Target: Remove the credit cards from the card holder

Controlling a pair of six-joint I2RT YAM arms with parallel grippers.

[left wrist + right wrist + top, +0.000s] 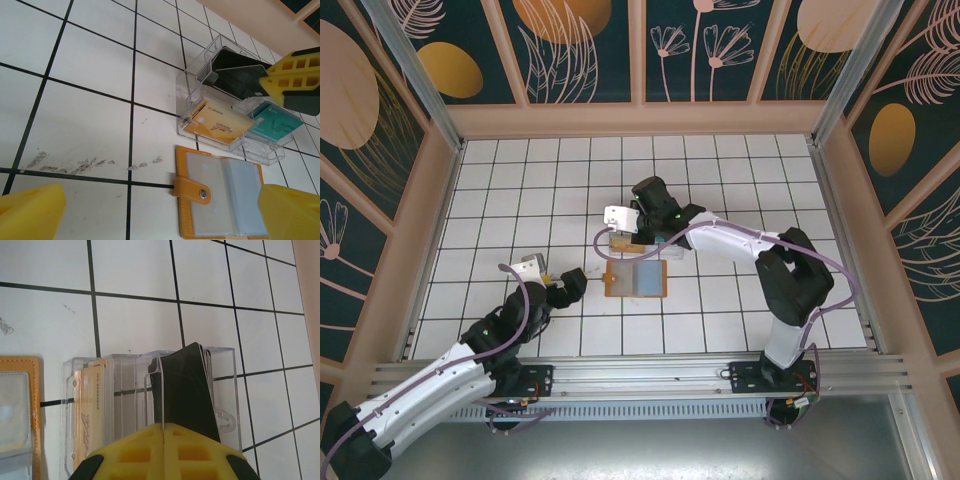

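While the right gripper [164,429] sits with its yellow fingers pressed together at the near edge of a glossy black plastic card [185,385], that card leans in one compartment of the clear compartmented plastic tray [222,357]. Pinched or merely nudged, cannot tell. The small flat tan-orange folding card holder [220,197] lies open on the white tiled table [85,65] just beside the tray, snap tab out, and its pale blue-grey pockets look empty. The left gripper [160,215] hovers to the left of it, fingers spread wide, holding nothing. Judgement: unloading near done, final card being seated. Next move calls for the right fingers to lift clear without tipping that card, then a check of the pockets. Writing: the teal card [272,125] in the tray seems to read "VIP". The gold-tan card [217,122] beside it carries a script logo and print too fine to read.
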